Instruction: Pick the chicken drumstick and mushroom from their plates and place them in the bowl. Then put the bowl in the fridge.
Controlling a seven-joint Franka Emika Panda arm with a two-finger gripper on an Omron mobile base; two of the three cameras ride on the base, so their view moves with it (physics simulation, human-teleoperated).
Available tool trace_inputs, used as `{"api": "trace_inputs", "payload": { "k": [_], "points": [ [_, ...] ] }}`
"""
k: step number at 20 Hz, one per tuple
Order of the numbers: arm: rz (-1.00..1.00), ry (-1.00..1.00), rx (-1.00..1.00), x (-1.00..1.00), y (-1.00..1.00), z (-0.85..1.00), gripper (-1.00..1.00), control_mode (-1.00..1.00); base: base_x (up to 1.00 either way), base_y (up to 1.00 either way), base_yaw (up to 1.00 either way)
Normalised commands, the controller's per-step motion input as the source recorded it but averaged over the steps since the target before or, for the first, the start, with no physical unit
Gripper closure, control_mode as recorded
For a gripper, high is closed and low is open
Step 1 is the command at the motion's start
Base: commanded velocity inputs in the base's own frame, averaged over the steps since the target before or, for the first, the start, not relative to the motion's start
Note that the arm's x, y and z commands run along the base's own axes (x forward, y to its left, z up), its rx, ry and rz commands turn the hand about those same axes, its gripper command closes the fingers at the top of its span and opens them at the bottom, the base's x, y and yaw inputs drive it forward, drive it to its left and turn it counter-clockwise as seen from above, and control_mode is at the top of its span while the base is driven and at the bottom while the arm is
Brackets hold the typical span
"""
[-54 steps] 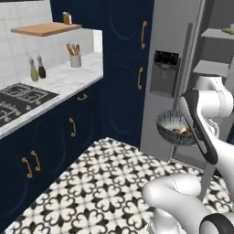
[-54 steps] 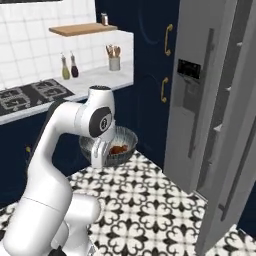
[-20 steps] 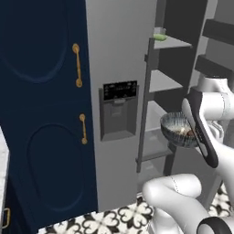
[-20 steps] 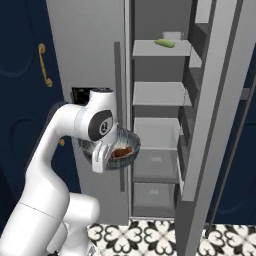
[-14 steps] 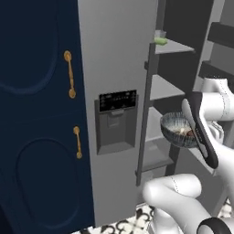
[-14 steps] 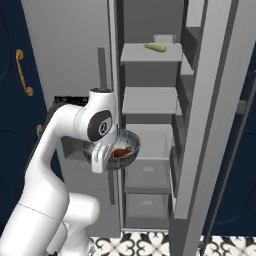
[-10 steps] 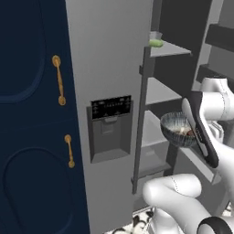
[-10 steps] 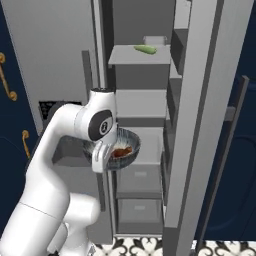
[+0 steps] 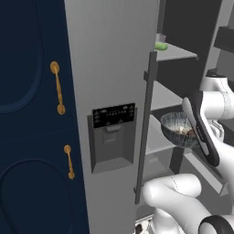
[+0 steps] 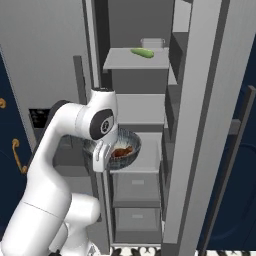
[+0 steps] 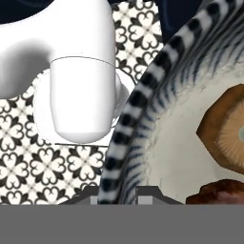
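Since the mushroom (image 11: 228, 129) and chicken drumstick (image 11: 217, 194) already lie in the bowl (image 10: 121, 146), you've only the storing left: the claw (image 11: 116, 193), clamped on the bowl's rim, holds it before the open fridge (image 10: 137, 57), not yet shelved.

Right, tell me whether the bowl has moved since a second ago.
Yes. In the right base view the bowl has come toward the fridge: it hung left of the open shelves, and now it overlaps the front of the middle shelf.

tool (image 11: 117, 193) gripping bowl (image 11: 138, 102) rim, mushroom (image 11: 228, 131) inside
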Motion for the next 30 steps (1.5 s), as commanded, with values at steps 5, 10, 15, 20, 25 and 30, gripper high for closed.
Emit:
{"api": "trace_inputs", "payload": {
  "k": [5,10,15,20,25,30],
  "points": [
    [0.00,-0.01,-0.02,0.00,0.02,-0.07,1.00,-1.00,0.01,-0.01,0.00],
    [0.00,-0.15,-0.07,0.00,0.02,0.19,1.00,-1.00,0.00,0.00,0.00],
    [0.00,-0.10,-0.03,0.06,-0.03,0.34,1.00,-1.00,0.00,0.00,0.00],
    [0.00,-0.03,-0.07,0.70,0.02,0.20,1.00,-1.00,0.00,0.00,0.00],
    [0.00,-0.07,-0.02,0.44,-0.17,0.01,1.00,-1.00,0.00,0.00,0.00],
    [0.01,-0.08,0.00,0.32,-0.18,-0.32,1.00,-1.00,0.00,0.00,0.00]
  ]
}}
